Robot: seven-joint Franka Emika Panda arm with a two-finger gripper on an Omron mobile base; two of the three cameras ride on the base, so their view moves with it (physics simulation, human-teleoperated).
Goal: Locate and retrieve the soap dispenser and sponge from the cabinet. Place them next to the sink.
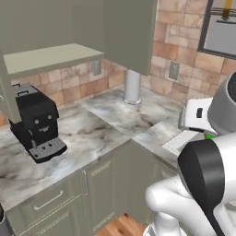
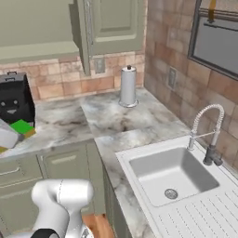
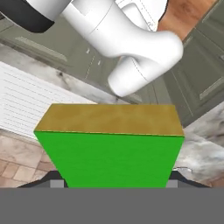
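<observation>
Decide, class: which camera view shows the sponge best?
The hand view: the sponge sits close up between the end effector fingers. The right base view shows it small; the left base view shows a green sliver.

1 sponge [image 3: 109,148], 1 sink [image 2: 139,160], 1 coffee machine [image 1: 34,122], 1 paper-towel roll [image 2: 128,86], poss. 2 wall outlets [image 2: 99,65].

Even flat light, soft shadows — slightly blurry

White arm [image 1: 175,203], glossy rounded links, lower right of left base view. Dark grey-black joint cap [image 1: 203,177], oval. Pale grey round shell [image 1: 223,108] at right edge.
</observation>
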